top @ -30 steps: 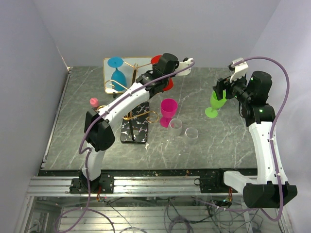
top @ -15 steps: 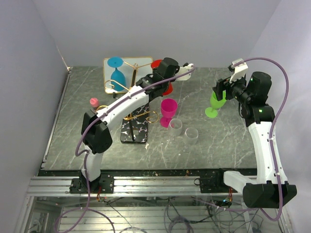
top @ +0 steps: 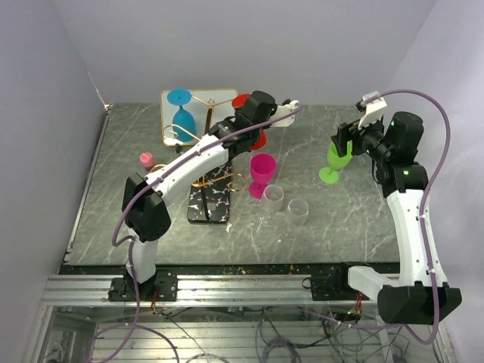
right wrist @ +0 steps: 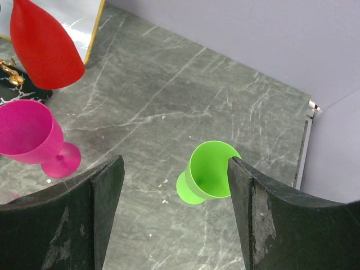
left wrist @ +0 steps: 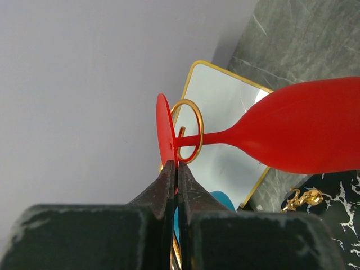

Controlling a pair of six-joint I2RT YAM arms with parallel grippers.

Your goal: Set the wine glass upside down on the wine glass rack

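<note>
My left gripper (top: 252, 104) is shut on the foot disc (left wrist: 164, 130) of a red wine glass (left wrist: 306, 132). The glass hangs bowl-down over the far part of the table. Its stem passes through a gold scroll ring (left wrist: 198, 121) of the wine glass rack (top: 209, 203), which has a gold post and a black marble base. A blue glass (top: 184, 115) hangs upside down on a far arm of the rack. My right gripper (right wrist: 175, 185) is open and empty, above a green glass (right wrist: 209, 171) that stands upright at the right (top: 333, 160).
A white gold-rimmed tray (top: 221, 98) lies behind the rack. A pink glass (top: 262, 174) stands upright near the middle, with two clear cups (top: 274, 197) (top: 299, 209) in front of it. A small pink object (top: 146, 159) lies at the left.
My left gripper has shifted slightly nearer to me with the red glass, toward the rack's arm. The right arm has not moved.
</note>
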